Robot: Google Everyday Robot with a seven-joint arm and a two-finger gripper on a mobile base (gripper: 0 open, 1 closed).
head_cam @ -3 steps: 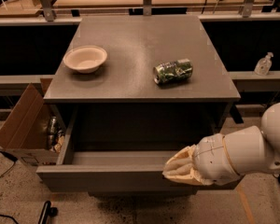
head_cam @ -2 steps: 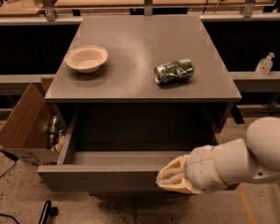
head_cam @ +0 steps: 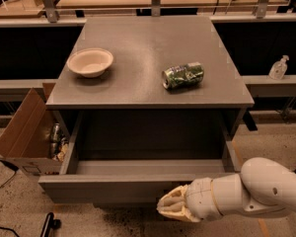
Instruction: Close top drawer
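Observation:
The top drawer [head_cam: 113, 187] of the grey cabinet stands pulled far out, its deep grey inside [head_cam: 148, 147] showing empty. Its plain flat front panel faces me at the bottom of the view. My gripper [head_cam: 173, 207], cream-coloured on a white arm that comes in from the lower right, sits against the right half of the front panel, at its lower edge.
On the cabinet top [head_cam: 148, 43] lie a beige bowl [head_cam: 90, 61] at the left and a crushed green can [head_cam: 183, 75] on its side at the right. An open cardboard box [head_cam: 24, 135] with cans stands left of the cabinet. A sanitiser bottle [head_cam: 278, 67] stands on a ledge at right.
My gripper and arm have moved down and slightly left along the drawer front. The drawer looks as far out as before.

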